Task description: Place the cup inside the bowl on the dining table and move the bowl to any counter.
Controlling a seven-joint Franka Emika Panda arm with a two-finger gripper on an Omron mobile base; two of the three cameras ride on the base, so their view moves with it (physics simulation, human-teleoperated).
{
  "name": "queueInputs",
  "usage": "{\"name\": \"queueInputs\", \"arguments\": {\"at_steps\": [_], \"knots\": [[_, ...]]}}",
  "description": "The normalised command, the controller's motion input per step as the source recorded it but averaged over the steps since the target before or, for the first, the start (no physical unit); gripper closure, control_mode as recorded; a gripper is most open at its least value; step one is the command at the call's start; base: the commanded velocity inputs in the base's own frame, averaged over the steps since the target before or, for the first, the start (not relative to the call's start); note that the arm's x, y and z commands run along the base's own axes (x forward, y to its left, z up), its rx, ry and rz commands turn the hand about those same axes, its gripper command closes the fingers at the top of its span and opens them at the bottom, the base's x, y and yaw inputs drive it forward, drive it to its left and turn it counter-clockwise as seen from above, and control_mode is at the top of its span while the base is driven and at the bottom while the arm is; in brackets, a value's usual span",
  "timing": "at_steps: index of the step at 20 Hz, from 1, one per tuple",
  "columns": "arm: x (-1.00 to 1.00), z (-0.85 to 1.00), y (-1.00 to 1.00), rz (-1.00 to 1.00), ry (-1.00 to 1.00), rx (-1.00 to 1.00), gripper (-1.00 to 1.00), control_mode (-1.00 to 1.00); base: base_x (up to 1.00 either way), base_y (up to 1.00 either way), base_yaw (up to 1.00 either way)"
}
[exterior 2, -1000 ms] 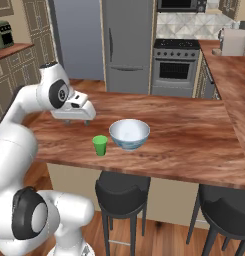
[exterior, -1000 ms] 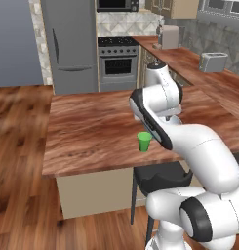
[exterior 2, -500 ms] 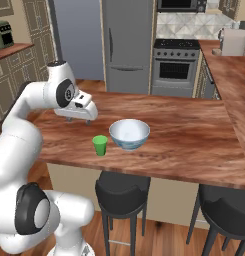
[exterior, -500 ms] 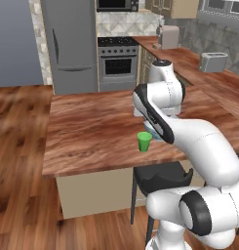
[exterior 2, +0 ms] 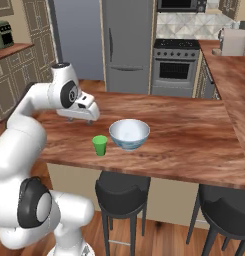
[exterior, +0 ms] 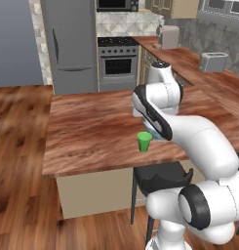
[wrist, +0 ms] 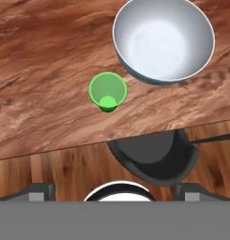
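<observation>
On the dining table, near its front edge, the cup stands upright with its mouth up and its narrow base on the wood, so its long axis is vertical. From the hand view we look almost straight down into the cup, and its round rim and smaller bottom are both visible. The cup is empty. Just beside it stands the bowl, also upright and open to the top, white inside and empty; the two are close but do not touch. In the hand view the bowl is a little further from the table edge than the cup. The gripper hangs above the table, apart from the cup, on the side away from the bowl, and it holds nothing; its fingers are spread wide. Under the table edge a dark stool stands below the cup and the bowl.
</observation>
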Motion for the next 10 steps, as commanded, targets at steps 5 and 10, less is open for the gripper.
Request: {"name": "queueInputs", "arguments": {"at_steps": [5, 10], "knots": [[0.31, -0.1, 0.0, 0.04, 0.0, 0.0, -1.0, -1.0, 0.0, 0.0, 0.0], [0.38, -0.07, 0.0, 0.04, 0.0, 0.0, -1.0, -1.0, 0.0, 0.0, 0.0]]}}
